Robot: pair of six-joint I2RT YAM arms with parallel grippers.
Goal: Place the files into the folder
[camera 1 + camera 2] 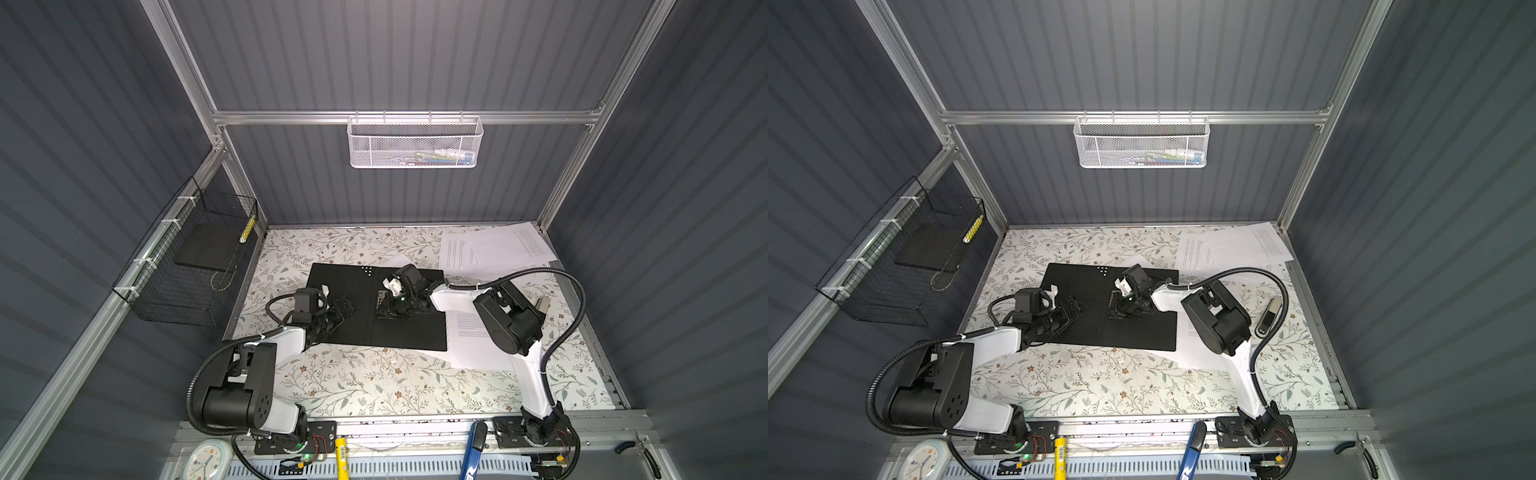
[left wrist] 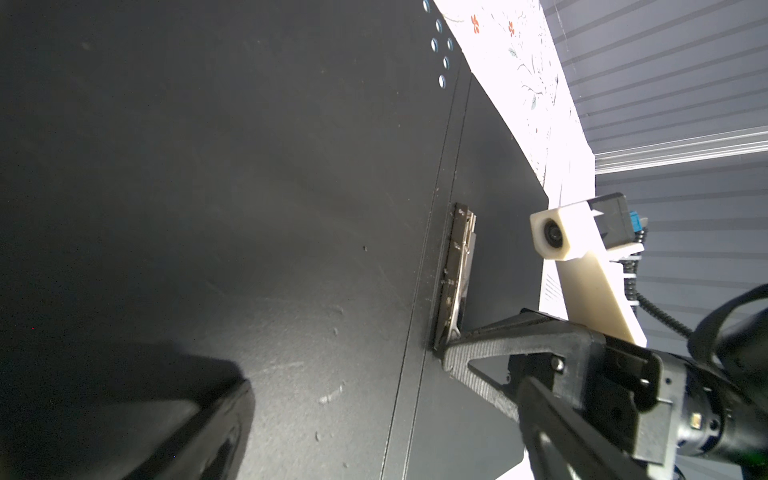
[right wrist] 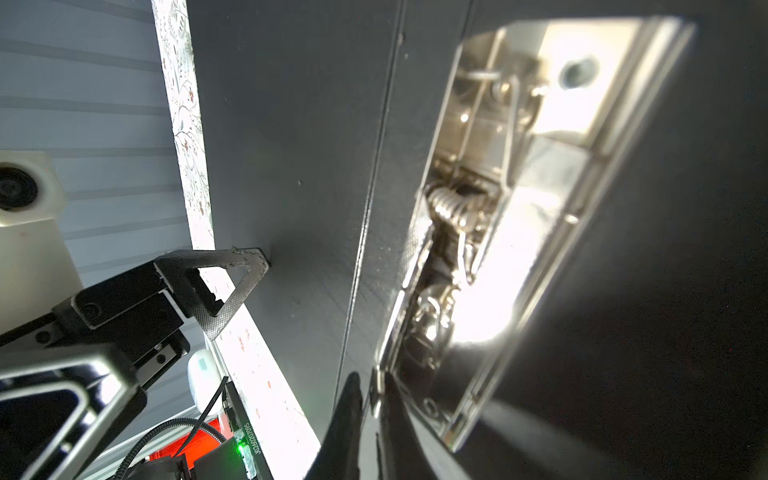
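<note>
The folder lies spread open on the flower-patterned table, black inside facing up, with its spine running from the near side to the far side in both top views. The left gripper is low over the folder's left half with its fingers spread wide. In the right wrist view one of its fingertips touches the black surface; it holds nothing. The right gripper reaches across to the metal clip, which sits just right of the spine. Its fingers are drawn narrow and pinch the end of the clip's metal lever, which shows as a thin bright strip between the two dark fingertips. The files are outside the folder. Several white printed sheets overlap in the table's far right corner, well apart from both grippers. One more sheet lies just beside the folder's right edge, partly under the right arm. A white paper corner sticks out from behind the folder's far edge
</note>
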